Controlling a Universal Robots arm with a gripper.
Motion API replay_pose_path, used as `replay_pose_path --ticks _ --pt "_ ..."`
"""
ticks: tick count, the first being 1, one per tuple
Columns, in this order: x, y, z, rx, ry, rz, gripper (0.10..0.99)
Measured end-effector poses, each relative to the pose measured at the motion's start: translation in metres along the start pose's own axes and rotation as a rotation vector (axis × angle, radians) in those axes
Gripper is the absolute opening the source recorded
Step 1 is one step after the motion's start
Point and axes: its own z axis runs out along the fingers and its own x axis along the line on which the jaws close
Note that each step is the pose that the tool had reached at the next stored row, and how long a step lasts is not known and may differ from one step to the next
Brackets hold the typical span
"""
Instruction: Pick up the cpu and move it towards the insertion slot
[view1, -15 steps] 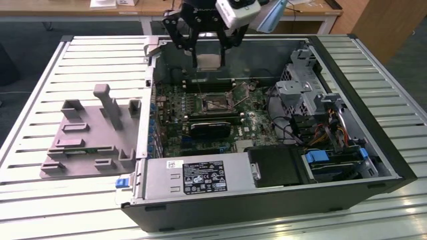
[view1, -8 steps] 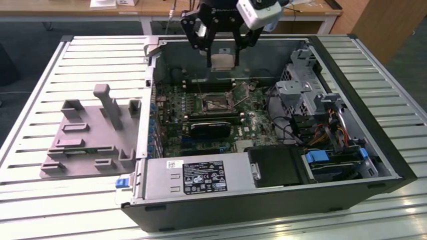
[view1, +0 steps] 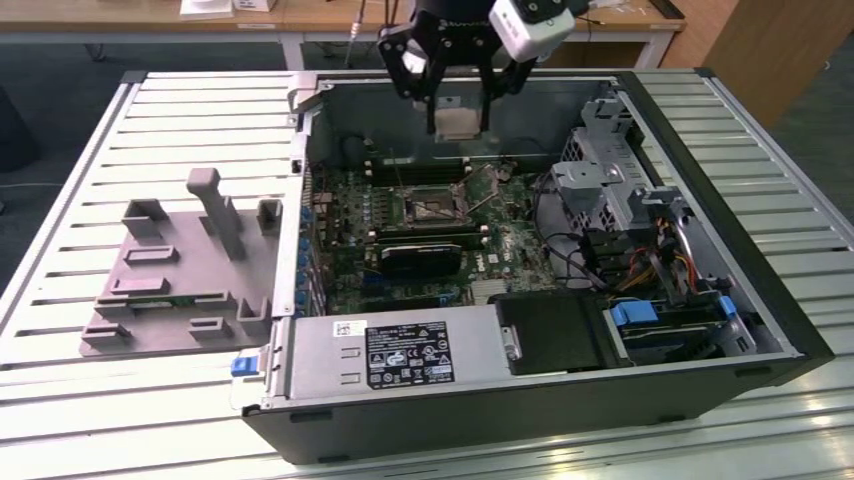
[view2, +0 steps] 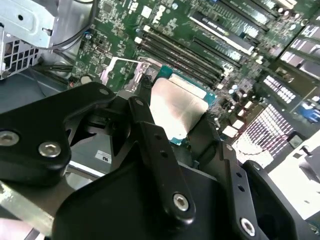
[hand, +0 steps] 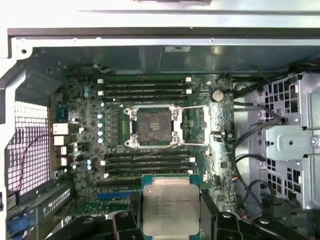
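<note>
Here the gripper (view1: 457, 105) hangs above the far end of the open computer case (view1: 534, 420), its black fingers (hand: 125, 222) closed on the edges of the cpu (hand: 170, 209), which is lifted clear of the board with its silvery top showing in both wrist views. The insertion slot (hand: 152, 126) lies open on the green motherboard (hand: 220, 170), its metal frame and thin lever visible, well apart from the chip. Beside the case, on the slatted bench (view1: 160, 110), sits a grey fixture block (view1: 180, 270).

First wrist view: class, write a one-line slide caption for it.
Gripper holds the cpu above the open computer case, with the empty insertion slot on the motherboard beyond.
</note>
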Motion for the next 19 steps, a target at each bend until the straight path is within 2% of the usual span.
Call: replay_pose_path --ticks 13,19 --pt "-0.0068 0.0313 0.0093 0.000 0.0001 0.000 0.541" --pt "-0.0064 0.0493 0.0129 0.000 0.0002 -0.001 0.541"
